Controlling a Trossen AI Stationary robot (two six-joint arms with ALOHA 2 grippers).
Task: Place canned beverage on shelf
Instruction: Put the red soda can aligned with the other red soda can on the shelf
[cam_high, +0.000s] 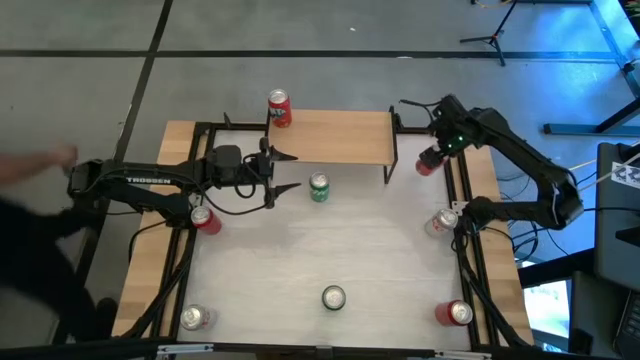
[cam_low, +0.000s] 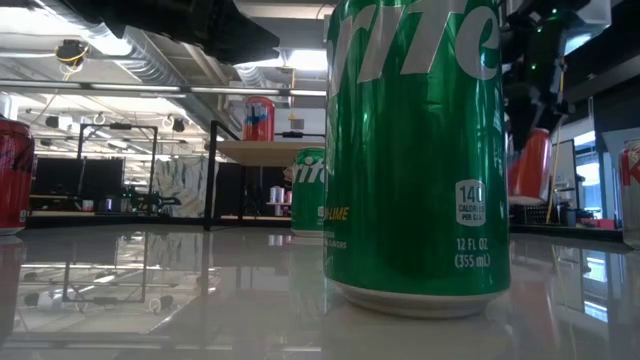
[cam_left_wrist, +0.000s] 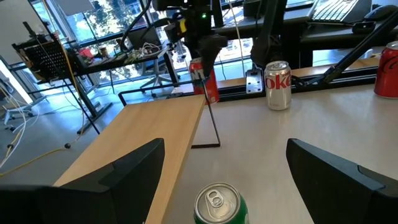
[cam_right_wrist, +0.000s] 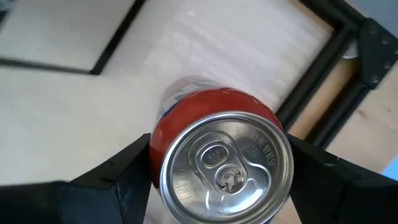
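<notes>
Red can (cam_right_wrist: 217, 155) = the task item right now, pinched between the right gripper (cam_high: 430, 162) fingers, top facing the wrist cam, so it's held upright from the sides. In high view it hangs just off the shelf (cam_high: 330, 137) right end, next to the black leg, above the table (cam_high: 300, 250) and not yet over the board. Likely carried upright so it can be set down standing w/o tipping.

Shelf sits at the far side of the table, light wood on thin black legs. One red can on shelf (cam_high: 279, 108) already stands at its left far corner, so most of the board looks free for more.

Left gripper (cam_high: 285, 172) is spread wide, holds nothing, fingers pointing along the table just in front of the shelf's near edge. Green can (cam_high: 319, 187) stands right ahead of the open fingers; in left wrist view it's between them but not touched. Prob. lined up for a side grab as next pick.

Other cans are scattered on the table, well apart: a red one by the left arm (cam_high: 205, 219), a silver one near the right arm base (cam_high: 443, 222), three along the near edge. Big green can (cam_low: 415, 150) fills the low view.

Next for right arm, my guess: move over board, lower, release. Risk: clipping shelf edge.
</notes>
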